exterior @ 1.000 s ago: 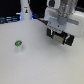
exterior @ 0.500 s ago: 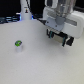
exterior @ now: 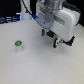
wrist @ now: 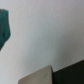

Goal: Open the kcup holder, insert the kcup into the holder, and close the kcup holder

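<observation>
The kcup (exterior: pixel 19 44), a small white pod with a green top, stands upright on the white table in the exterior view's left half. My gripper (exterior: pixel 54 41) hangs under the white arm well to the exterior view's right of the pod, apart from it. The picture is too blurred to show how its fingers stand. Dark parts of the kcup holder (exterior: pixel 71 38) show just behind the gripper, mostly hidden by the arm. The wrist view shows white table, a blurred teal shape (wrist: pixel 4 27), a pale slab (wrist: pixel 40 76) and a dark corner (wrist: pixel 72 74).
A dark object (exterior: pixel 7 20) with blue glints sits at the back on the exterior view's left. White table surface (exterior: pixel 35 65) spreads around the pod and toward the front.
The arm and gripper have drifted slightly toward the exterior view's left. The kcup has stayed in place.
</observation>
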